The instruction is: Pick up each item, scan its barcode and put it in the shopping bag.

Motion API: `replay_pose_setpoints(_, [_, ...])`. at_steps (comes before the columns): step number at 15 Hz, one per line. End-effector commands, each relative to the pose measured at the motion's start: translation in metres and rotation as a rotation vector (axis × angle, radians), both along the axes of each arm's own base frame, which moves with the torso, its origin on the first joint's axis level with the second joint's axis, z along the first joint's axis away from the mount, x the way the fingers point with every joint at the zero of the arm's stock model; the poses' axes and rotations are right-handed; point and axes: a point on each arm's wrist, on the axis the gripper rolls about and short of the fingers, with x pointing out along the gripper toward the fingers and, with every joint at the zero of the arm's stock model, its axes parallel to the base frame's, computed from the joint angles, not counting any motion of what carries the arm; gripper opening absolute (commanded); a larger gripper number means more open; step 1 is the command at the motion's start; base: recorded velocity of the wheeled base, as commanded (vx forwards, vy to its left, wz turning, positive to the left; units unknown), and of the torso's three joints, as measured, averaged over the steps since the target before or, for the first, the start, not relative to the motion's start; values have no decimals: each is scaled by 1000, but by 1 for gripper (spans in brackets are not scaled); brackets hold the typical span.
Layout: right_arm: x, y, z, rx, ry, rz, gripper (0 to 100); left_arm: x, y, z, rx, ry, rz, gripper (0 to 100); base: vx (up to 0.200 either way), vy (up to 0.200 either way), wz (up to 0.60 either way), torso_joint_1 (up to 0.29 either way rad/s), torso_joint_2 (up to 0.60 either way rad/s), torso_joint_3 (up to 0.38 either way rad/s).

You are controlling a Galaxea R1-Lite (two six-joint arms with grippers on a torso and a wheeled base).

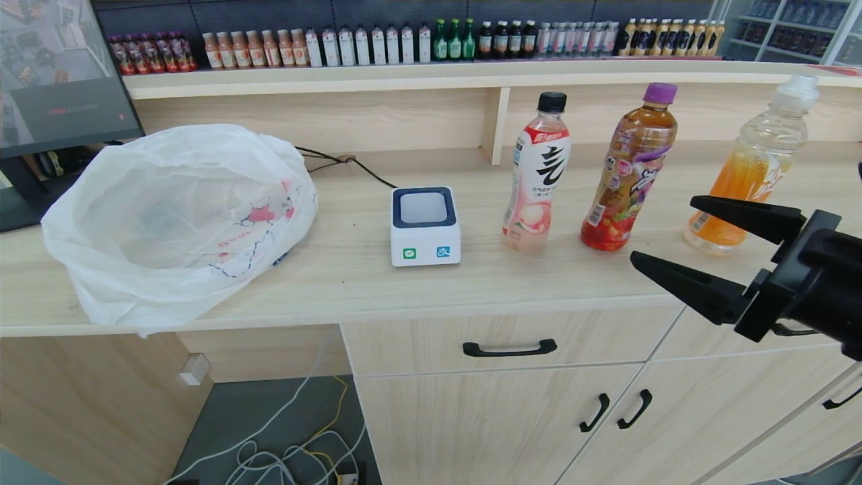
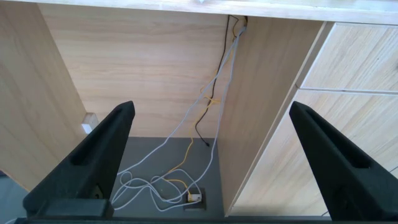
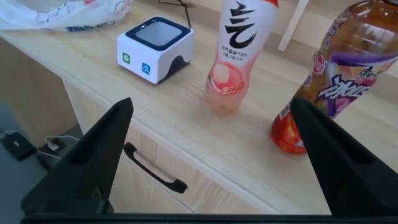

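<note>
I have the right gripper (image 1: 663, 228) at about 4 o'clock in the head view, above the front edge of the counter (image 1: 337, 283). Its jaws are spread wide and hold nothing. Three bottles stand upright in a row along the counter's 3 o'clock side. The pink bottle (image 1: 535, 175) is closest to the middle, the purple-cap bottle (image 1: 630, 172) is just beside it, and the orange bottle (image 1: 754, 168) is farthest out. None of them touches the gripper. The scanner (image 1: 425, 225) sits mid-counter, window up, at 9 o'clock from the pink bottle. The bag (image 1: 178, 222) lies at the counter's 9 o'clock end with its mouth open. The left gripper (image 2: 211, 109) is also wide open and empty. It is low, facing the recess under the counter, where cables (image 2: 168, 180) lie on the floor.
</note>
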Motion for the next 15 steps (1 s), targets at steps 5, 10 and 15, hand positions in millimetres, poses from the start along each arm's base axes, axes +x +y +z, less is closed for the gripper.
replay_pose_setpoints(5, [30,23,-6,-5,49,36,100,0,0,0,0,0,0,100,0,0,0,0,0,0])
replay_pose_setpoints(10, [69,42,-13,101,-90,50,100,0,0,0,0,0,-2,100,0,0,0,0,0,0])
replay_pose_setpoints(15, [70,55,-17,166,-145,27,100,0,0,0,0,0,2,100,0,0,0,0,0,0])
